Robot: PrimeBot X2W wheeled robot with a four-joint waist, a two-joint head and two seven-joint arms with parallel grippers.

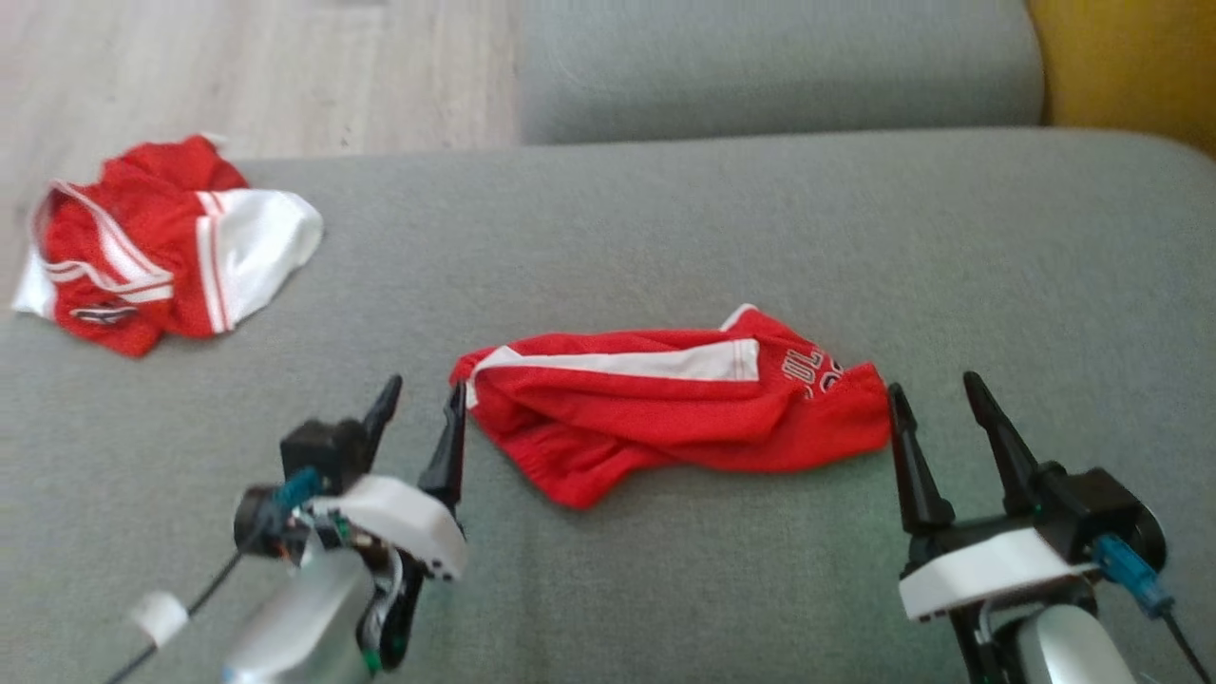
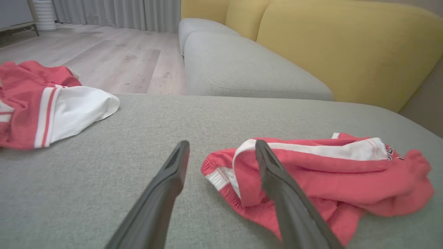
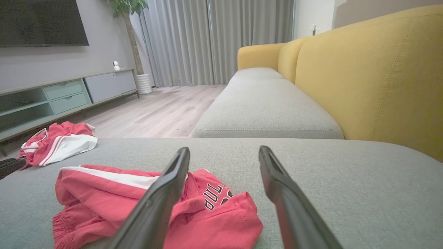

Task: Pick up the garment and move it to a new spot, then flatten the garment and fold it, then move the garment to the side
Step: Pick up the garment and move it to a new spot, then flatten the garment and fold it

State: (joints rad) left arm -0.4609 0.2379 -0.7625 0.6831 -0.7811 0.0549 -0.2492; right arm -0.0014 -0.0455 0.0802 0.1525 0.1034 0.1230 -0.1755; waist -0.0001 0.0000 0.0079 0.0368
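**garment:** a red garment (image 1: 674, 408) with a white stripe is lying bunched up mid-cushion (image 1: 665, 218), strung out left to right between the two grippers. It's not being held by anything. Nothing is flattened or folded yet, so the task is being judged as early-ish.

**left gripper:** the left gripper (image 1: 426, 386) is being held low at the garment's left end, spread wide, nothing being gripped. Its inner finger (image 1: 451, 446) is sitting right at the cloth's edge. Touching or just beside can't be told tbh.

**right gripper:** the right gripper (image 1: 933, 383) is being held the same way at the right end, by the black lettering (image 1: 819, 372). It's wide open too, with nothing being gripped. Its inner finger (image 1: 910, 456) is right at the edge.

**why it's set up like this:** one gripper is being parked at each end, most likely so both ends can be pinched and the cloth pulled out flat.

**other garment:** a second red-and-white heap (image 1: 161, 247) is lying at the cushion's far left corner, next to the floor (image 1: 237, 66) and well apart. It's not being touched.

**next move (guess):** each end is probably going to need pinching low against the cushion.

**what could go wrong:** the cloth is doubled over, so only a top layer might get caught and the rest left bunched.
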